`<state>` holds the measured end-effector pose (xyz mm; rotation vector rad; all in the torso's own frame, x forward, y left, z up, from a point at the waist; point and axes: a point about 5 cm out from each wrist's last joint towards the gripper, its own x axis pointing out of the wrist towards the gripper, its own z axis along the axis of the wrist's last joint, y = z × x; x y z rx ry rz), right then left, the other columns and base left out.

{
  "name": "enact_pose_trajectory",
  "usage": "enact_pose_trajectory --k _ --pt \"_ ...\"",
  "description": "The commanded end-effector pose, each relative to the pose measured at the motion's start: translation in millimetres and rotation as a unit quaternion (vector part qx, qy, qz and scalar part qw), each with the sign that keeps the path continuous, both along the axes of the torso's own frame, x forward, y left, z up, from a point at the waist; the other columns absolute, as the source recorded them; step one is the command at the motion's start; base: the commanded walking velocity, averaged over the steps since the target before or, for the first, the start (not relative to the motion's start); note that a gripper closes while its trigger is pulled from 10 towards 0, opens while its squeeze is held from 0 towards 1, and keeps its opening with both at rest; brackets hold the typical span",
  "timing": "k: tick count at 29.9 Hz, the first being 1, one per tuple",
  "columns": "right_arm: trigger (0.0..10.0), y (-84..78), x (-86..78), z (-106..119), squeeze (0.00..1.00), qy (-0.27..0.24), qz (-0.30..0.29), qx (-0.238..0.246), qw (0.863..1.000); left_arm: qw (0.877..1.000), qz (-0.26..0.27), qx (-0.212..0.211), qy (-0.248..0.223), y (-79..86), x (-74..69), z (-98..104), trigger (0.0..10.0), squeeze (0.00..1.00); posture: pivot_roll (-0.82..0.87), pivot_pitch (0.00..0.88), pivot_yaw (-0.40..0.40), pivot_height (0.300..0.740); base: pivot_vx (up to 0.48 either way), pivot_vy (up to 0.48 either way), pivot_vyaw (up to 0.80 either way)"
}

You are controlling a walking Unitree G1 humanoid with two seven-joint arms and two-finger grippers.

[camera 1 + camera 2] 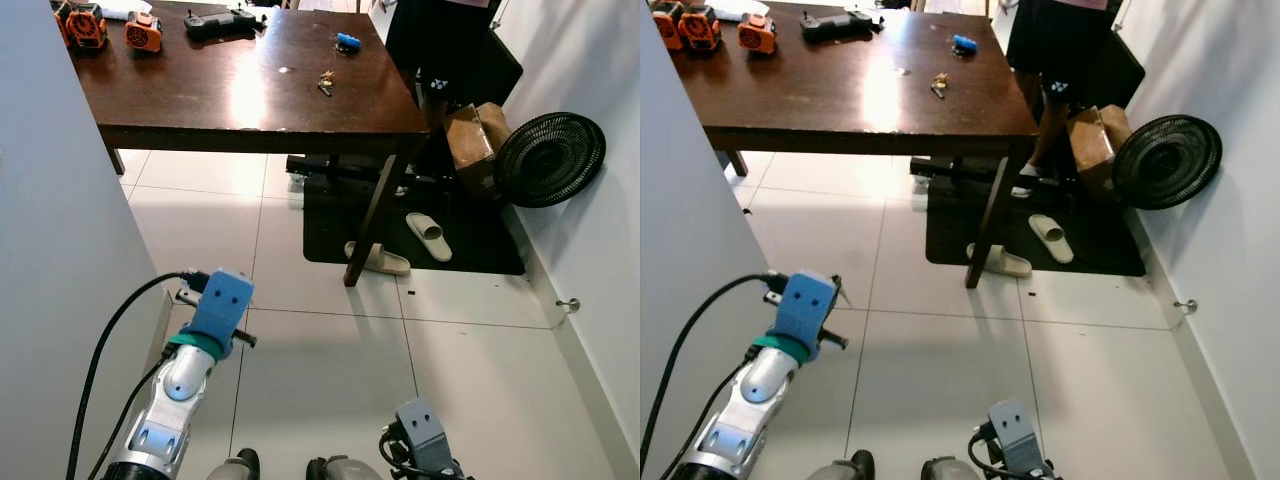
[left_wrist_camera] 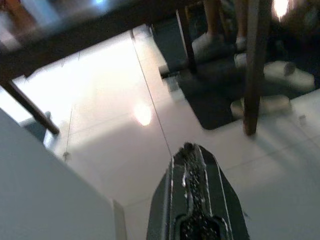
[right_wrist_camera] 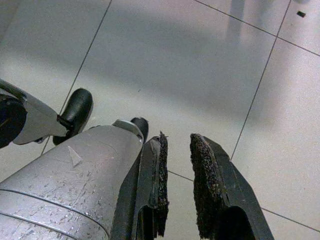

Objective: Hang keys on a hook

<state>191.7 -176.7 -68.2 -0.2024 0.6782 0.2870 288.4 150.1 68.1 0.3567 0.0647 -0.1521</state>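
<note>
A small bunch of keys (image 1: 326,82) lies on the dark brown table (image 1: 200,100), toward its right side and far ahead of me. My left arm (image 1: 190,370) is raised at the lower left, well short of the table and about level with its top. In the left wrist view my left gripper (image 2: 189,149) is shut with nothing in it and points at the floor under the table. My right arm (image 1: 425,432) hangs low by my feet. In the right wrist view my right gripper (image 3: 177,145) is slightly open over the tiles, with nothing between its fingers.
A person in black shorts (image 1: 440,40) stands behind the table's right corner. A black fan (image 1: 550,158), a cardboard box (image 1: 470,135), slippers (image 1: 428,235) and a dark mat (image 1: 460,245) lie at the right. Orange tools (image 1: 143,32) and a blue object (image 1: 347,41) rest on the table. A white panel (image 1: 50,250) rises on my left.
</note>
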Motion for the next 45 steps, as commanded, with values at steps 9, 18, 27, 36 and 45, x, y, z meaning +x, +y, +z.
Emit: enact_pose_trajectory --k 9,18,27,36,45 --pt "10.0 -1.8 -9.6 -6 0.00 0.026 -0.004 -0.005 1.000 0.995 0.014 0.014 0.099 11.4 -19.1 -47 10.0 0.00 -0.09 0.104 -0.058 0.740 0.000 0.000 0.00" --pt "10.0 -1.8 -13.8 -9 0.00 0.036 0.001 -0.011 0.999 0.979 0.034 0.051 0.196 25.2 -45.4 -91 10.0 0.00 -0.09 0.105 -0.058 0.740 0.262 0.000 0.00" --pt "10.0 1.5 -9.4 -7 0.00 0.028 0.004 0.000 1.000 0.970 0.037 0.061 0.231 27.4 -57.1 -106 10.0 0.00 -0.10 0.104 -0.063 0.740 0.434 0.000 0.00" --pt "10.0 1.8 -9.4 -7 0.00 0.030 0.013 -0.008 0.999 0.972 0.034 0.060 0.225 26.2 -56.0 -107 10.0 0.00 -0.09 0.106 -0.068 0.740 0.460 0.000 0.00" --pt "10.0 1.9 -11.1 -8 0.00 0.032 0.015 -0.011 0.999 0.974 0.033 0.056 0.219 24.0 -53.6 -107 10.0 0.00 -0.09 0.106 -0.068 0.740 0.442 0.000 0.00"
